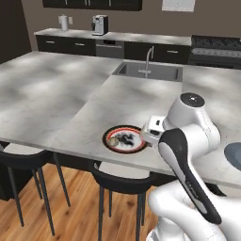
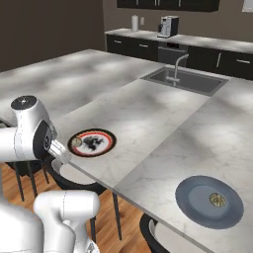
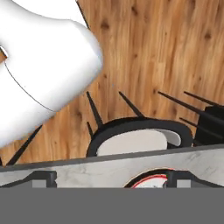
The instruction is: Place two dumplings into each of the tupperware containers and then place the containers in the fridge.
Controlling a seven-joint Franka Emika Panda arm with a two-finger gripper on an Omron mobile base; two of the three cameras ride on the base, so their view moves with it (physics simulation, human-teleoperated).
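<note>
Dumplings point(image 1: 114, 140) on red-rimmed plate point(image 1: 134, 148), just beside wide-open gripper point(image 3: 109, 183).

Grey marble counter point(image 2: 148, 113) w/ inset sink point(image 2: 185, 81). Red-rimmed plate point(image 2: 92, 143) near front edge; blue-grey plate point(image 2: 197, 202) well apart, carrying one dumpling point(image 2: 217, 199).

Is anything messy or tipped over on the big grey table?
Nothing looks spilled or tipped. The round black-and-red-rimmed plate lies flat near the counter edge with dark bits on it, and one small olive-beige dumpling sits alone on the round blue-grey plate.
</note>
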